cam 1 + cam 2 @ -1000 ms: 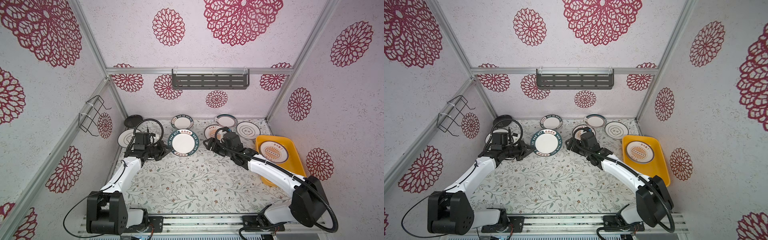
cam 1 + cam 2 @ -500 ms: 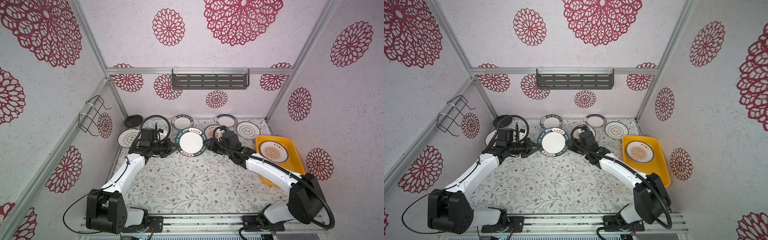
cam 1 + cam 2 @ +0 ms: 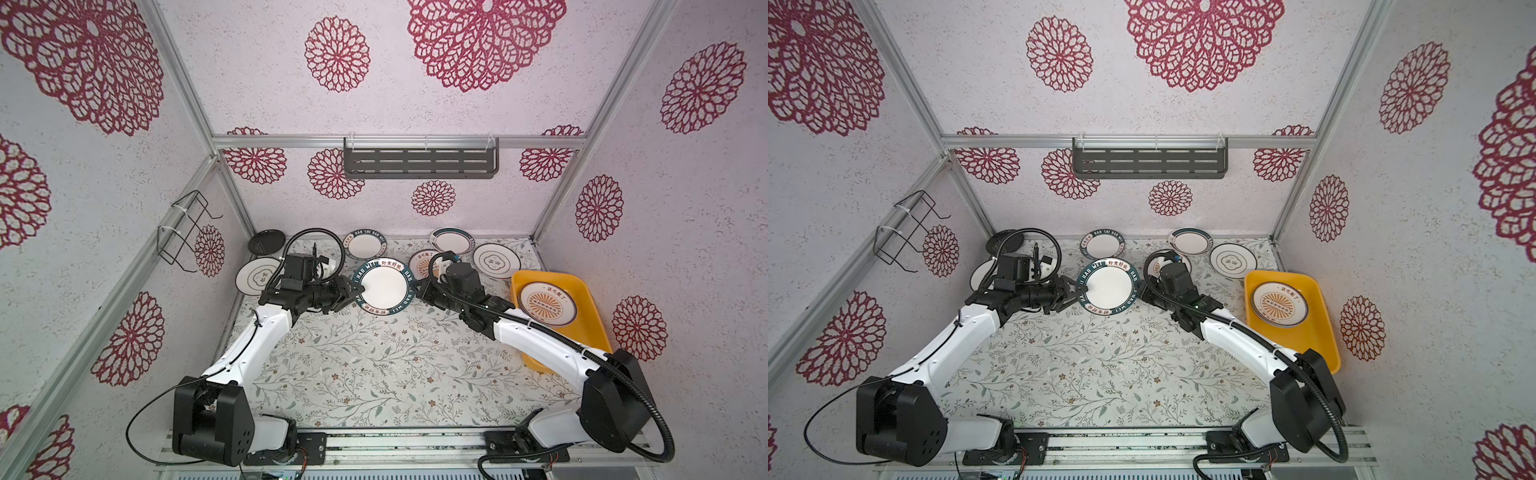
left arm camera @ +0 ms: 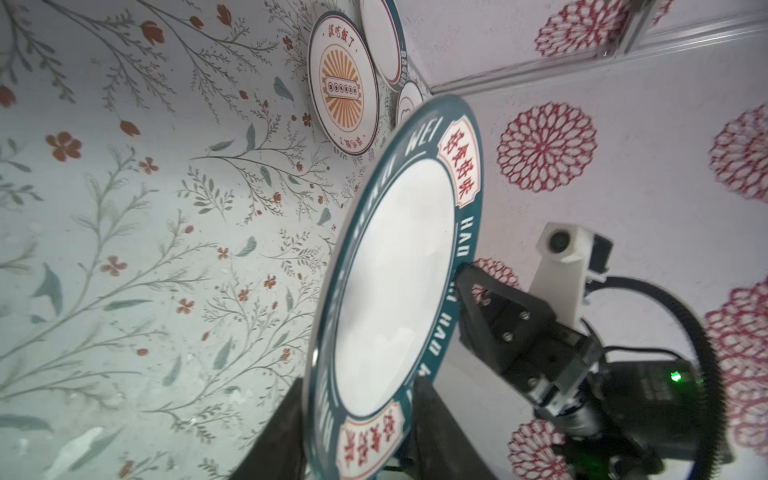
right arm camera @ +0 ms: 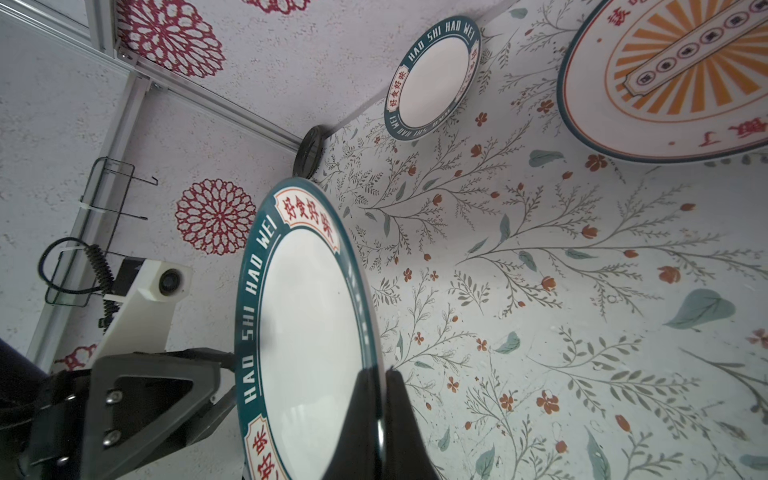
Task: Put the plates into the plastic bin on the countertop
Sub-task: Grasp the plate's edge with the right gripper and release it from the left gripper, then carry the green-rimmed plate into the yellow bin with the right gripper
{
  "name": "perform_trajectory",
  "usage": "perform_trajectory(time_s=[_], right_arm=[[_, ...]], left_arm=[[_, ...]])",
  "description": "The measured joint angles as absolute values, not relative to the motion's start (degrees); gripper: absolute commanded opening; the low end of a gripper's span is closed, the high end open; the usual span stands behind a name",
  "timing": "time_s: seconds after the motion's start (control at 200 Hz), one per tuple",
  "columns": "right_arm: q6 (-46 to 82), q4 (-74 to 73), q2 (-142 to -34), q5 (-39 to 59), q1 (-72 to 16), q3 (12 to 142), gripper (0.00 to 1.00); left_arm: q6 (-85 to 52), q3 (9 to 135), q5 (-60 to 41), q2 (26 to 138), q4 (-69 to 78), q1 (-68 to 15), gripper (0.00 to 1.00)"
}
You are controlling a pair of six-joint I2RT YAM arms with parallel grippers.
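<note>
The teal-rimmed plate looks glossy, the countertop matt, the plastic bin smooth.

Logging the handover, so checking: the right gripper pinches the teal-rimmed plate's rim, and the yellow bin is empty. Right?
Not quite. The right gripper does pinch the rim of the teal-rimmed plate, but the yellow bin is not empty: both top views show an orange sunburst plate lying in it.

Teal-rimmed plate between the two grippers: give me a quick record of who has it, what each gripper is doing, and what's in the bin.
plate: teal-rimmed plate, between both grippers
right gripper: shut on its rim
left gripper: open, straddling the opposite rim
plastic bin: holds a sunburst plate
</note>
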State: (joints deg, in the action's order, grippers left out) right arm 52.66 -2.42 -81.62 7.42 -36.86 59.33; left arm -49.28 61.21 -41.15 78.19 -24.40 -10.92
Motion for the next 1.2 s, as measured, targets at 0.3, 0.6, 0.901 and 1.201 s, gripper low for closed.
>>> perform_trajectory(time_s=[0.3, 0.6, 0.901, 1.201], right_arm=[[52.6, 0.9, -80.4, 5.7, -33.7, 56.0, 0.0], [52.7, 4.3, -72.9, 4.3, -24.9, 51.8, 0.0], [52.5, 8.4, -64.7, 4.4, -11.4, 50.0, 0.0], [51.7, 10.5, -63.3, 5.8, 3.6, 49.1, 0.0]], left_arm=[[-46.2, 66.3, -37.0, 78.3, -25.3, -11.0, 0.95], [-44.4, 68.1, -35.2, 81.4, -24.9, -11.0, 0.97], [-43.9, 68.7, -35.3, 85.3, -20.1, -11.0, 0.97], [-44.0, 72.8, -34.7, 91.9, -16.1, -11.0, 0.97]])
